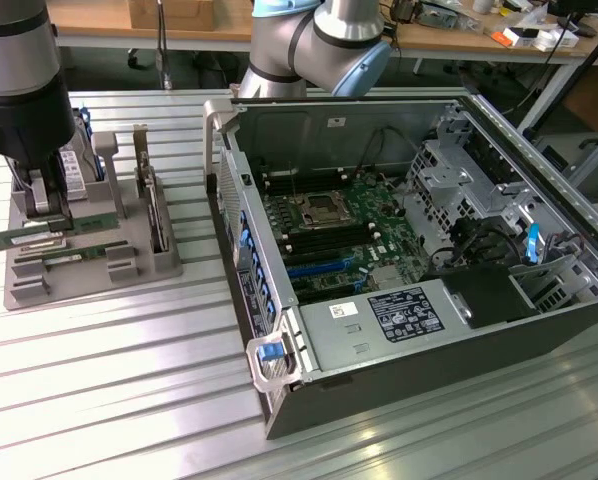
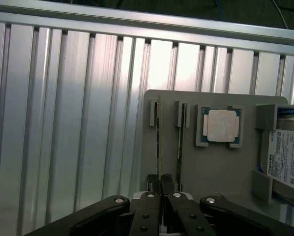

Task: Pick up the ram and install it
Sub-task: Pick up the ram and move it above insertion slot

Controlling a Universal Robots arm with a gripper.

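**Ribbed metal table, cluttered workshop behind**

The work surface is a table [image 1: 99, 380] of ribbed aluminium slats. Light falls on it in broad pale bands, brightest toward the lower left of the exterior view. The same slats [image 2: 63, 123] gleam in the wrist view, with dark grooves between them. Along the upper edge of the exterior view stands a wooden workbench [image 1: 449, 40] — a cardboard box [image 1: 179, 12] at its upper left, small clutter and cables [image 1: 529, 30] at the upper right. Beneath it the floor [image 1: 99, 70] lies grey and shadowed.
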